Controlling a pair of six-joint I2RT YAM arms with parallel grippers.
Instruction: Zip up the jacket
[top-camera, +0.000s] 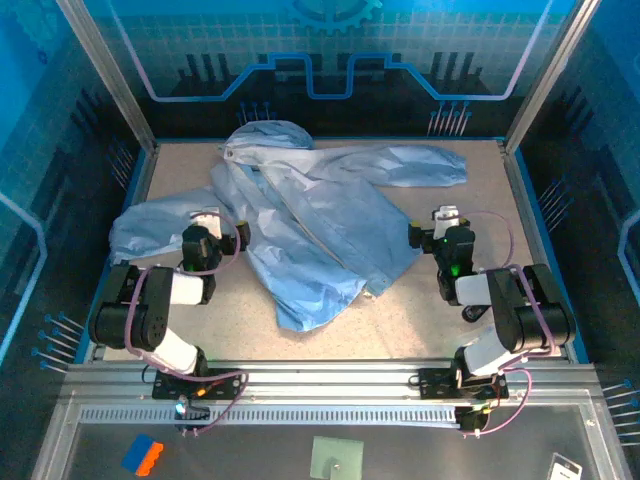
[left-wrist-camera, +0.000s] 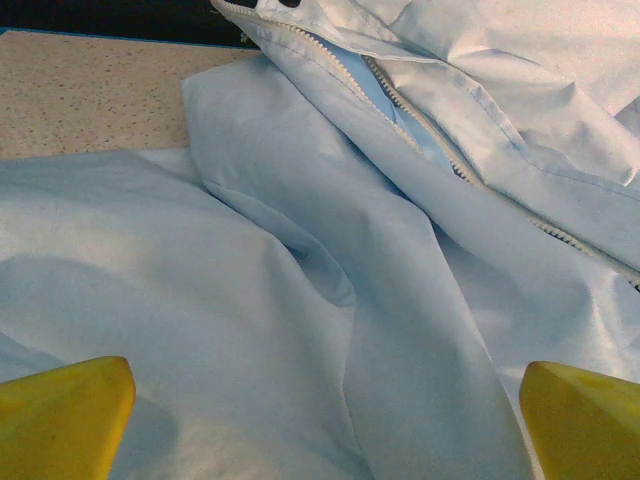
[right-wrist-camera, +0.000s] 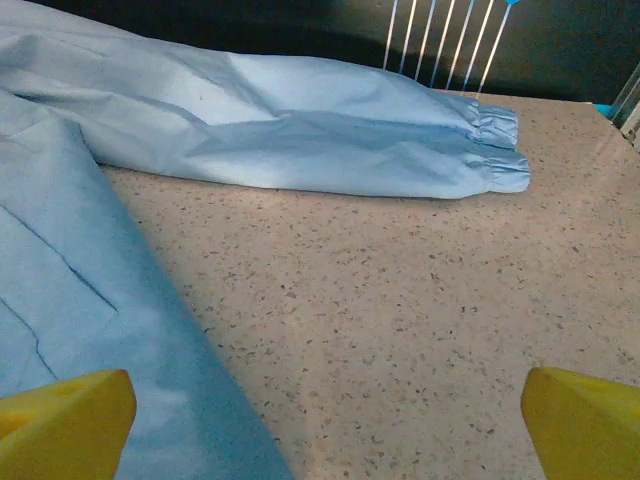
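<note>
Top view: jacket (top-camera: 310, 230) lies spread and crumpled over the middle of the bench (top-camera: 430, 300). The hood (top-camera: 265, 135) is at 12 o'clock, one sleeve (top-camera: 420, 165) runs out toward 2 o'clock, the other sleeve goes toward 9 o'clock, and the hem points to 6 o'clock. The left claw (top-camera: 212, 232) sits at 9 o'clock over the fabric of that second sleeve; contact cannot be judged from above. The right claw (top-camera: 440, 228) sits at 3 o'clock at the jacket's edge, one finger over the cloth and the other over bare bench. Left wrist view: yellow fingertips (left-wrist-camera: 60, 420) sit far apart at 7 and 5 o'clock, so the left claw is released with nothing between them, and pale blue cloth fills the space ahead. The zipper (left-wrist-camera: 400, 110) runs from 12 o'clock down toward 3 o'clock, its two tooth rows parted with lining showing between them along the visible length. A strip of speckled bench shows at 10 o'clock. Right wrist view: fingertips (right-wrist-camera: 585, 425) again sit wide apart, so the right claw is released and holds nothing. Bare bench lies ahead, a flat panel of jacket at 9 o'clock, and the sleeve lies across 12 o'clock, ending in a gathered cuff (right-wrist-camera: 495, 150) at 2 o'clock.
</note>
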